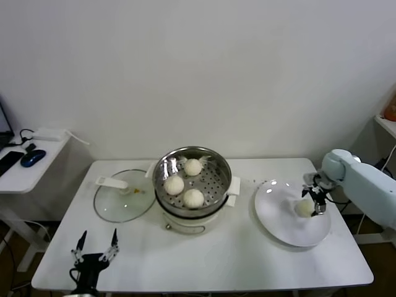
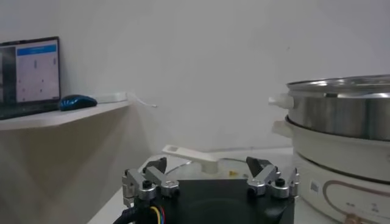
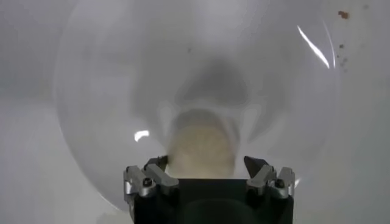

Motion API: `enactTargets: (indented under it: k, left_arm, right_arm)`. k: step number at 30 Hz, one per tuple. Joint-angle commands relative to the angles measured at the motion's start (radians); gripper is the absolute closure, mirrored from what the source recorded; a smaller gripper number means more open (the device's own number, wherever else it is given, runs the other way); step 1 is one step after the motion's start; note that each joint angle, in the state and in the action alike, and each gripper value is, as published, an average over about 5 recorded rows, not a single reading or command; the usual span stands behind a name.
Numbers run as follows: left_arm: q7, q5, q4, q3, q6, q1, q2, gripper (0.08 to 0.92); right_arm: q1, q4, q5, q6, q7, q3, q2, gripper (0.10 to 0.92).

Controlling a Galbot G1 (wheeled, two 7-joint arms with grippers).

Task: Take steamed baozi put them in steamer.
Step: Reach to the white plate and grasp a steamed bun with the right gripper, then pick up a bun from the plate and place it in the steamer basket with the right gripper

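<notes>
Baozi number four (image 1: 304,208), the last one outside the steamer (image 1: 192,179), is seen on the white plate (image 1: 278,223) at the right of the head view, while three buns (image 1: 193,198) are already lying in the perforated basket at centre frame. The right gripper (image 1: 314,201) is held directly over that last bun, with its fingers (image 3: 146,182) spread wide and nothing grasped. In the right wrist view the bun (image 3: 201,149) is centred between the two open fingers, just ahead of them, so a straight descent and a closing is judged to be what the next move calls for. No long axis is offered by the round bun, so any approach angle would serve. The right arm is clearly the nearer one. The left gripper (image 1: 94,252) is parked at the lower left of the head view, fingers apart and empty, near the glass lid (image 1: 120,201).
</notes>
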Motion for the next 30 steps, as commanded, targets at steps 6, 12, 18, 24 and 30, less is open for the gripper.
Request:
enactTargets:
  k: [6, 12, 18, 24, 30]
  left_arm:
    - [0.000, -0.005, 0.002, -0.002, 0.002, 0.000, 0.000, 0.177]
    - [0.000, -0.004, 0.004, -0.001, 0.001, 0.000, -0.001, 0.177]
    - [-0.001, -0.004, 0.006, -0.002, 0.000, -0.002, -0.001, 0.177]
    - [-0.001, -0.004, 0.007, -0.001, -0.003, -0.002, -0.002, 0.177]
    - [0.000, -0.002, 0.000, 0.003, -0.006, -0.005, -0.005, 0.177]
  right_arm:
    - [-0.014, -0.022, -0.013, 0.004, -0.010, 0.022, 0.013, 0.205]
    - [-0.015, -0.024, -0.011, 0.004, -0.011, 0.027, 0.014, 0.278]
    - [-0.006, -0.012, 0.006, 0.001, -0.011, 0.020, 0.007, 0.344]
    - [0.093, 0.042, 0.144, -0.043, -0.011, -0.096, -0.018, 0.358]
    - [0.353, 0.137, 0.422, -0.145, 0.001, -0.354, -0.028, 0.355]
